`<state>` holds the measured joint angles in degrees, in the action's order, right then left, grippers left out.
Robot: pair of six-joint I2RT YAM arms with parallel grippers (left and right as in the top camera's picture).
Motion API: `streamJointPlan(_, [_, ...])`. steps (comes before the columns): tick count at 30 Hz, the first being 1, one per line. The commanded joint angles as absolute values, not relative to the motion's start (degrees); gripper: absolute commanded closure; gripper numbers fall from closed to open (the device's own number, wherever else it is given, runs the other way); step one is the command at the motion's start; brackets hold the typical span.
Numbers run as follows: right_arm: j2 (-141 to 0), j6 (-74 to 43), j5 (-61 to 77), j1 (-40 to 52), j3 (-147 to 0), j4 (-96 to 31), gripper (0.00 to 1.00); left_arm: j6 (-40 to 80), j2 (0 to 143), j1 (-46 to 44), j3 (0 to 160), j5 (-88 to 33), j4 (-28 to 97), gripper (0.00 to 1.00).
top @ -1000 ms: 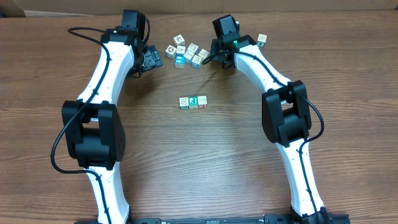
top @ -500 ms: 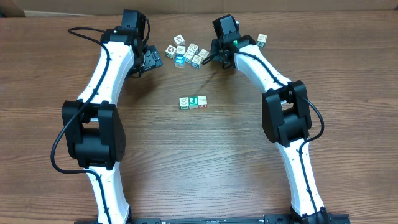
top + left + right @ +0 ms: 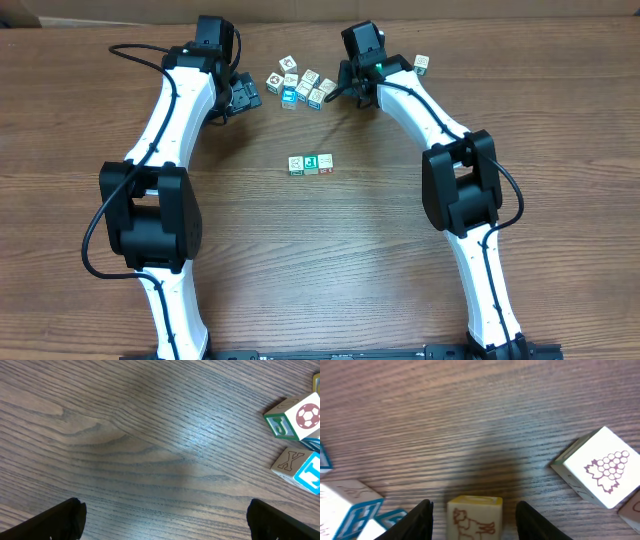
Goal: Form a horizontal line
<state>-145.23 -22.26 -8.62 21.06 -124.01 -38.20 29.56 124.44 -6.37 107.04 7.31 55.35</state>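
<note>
The horizontal line (image 3: 311,164) lies at the table's middle: a short row where I make out three touching cubes with green, teal and red-marked faces. A loose clump of cubes (image 3: 300,82) lies at the back between the grippers. My right gripper (image 3: 340,84) is at the clump's right edge. In the right wrist view it (image 3: 474,506) is open, with a yellow-topped cube bearing a red animal drawing (image 3: 474,521) between its fingers, gaps on both sides. My left gripper (image 3: 246,96) is left of the clump, open and empty (image 3: 167,520) over bare wood.
A single cube (image 3: 421,63) sits at the back right. A cube with a grape picture (image 3: 600,467) lies right of the right gripper and blue-lettered cubes (image 3: 345,507) lie left of it. A soccer-ball cube (image 3: 295,417) and an X cube (image 3: 300,467) lie right of the left gripper.
</note>
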Motion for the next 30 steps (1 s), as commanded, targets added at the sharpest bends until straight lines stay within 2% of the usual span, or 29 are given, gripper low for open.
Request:
streamJointPlan(1, [-141.32, -22.20, -9.43, 21.41, -123.94, -38.02, 0.50, 28.69, 125.25, -6.44, 108.14, 7.88, 55.46, 0.00])
streamJointPlan(6, [-141.32, -22.17, -9.50, 21.41, -123.94, -38.04, 0.59, 28.69, 125.25, -6.44, 108.14, 7.88, 55.46, 0.00])
streamJointPlan(30, [-141.56, -20.49, -10.46, 21.30, -122.96, -39.55, 0.59, 28.69, 125.25, -6.44, 108.14, 7.88, 55.46, 0.00])
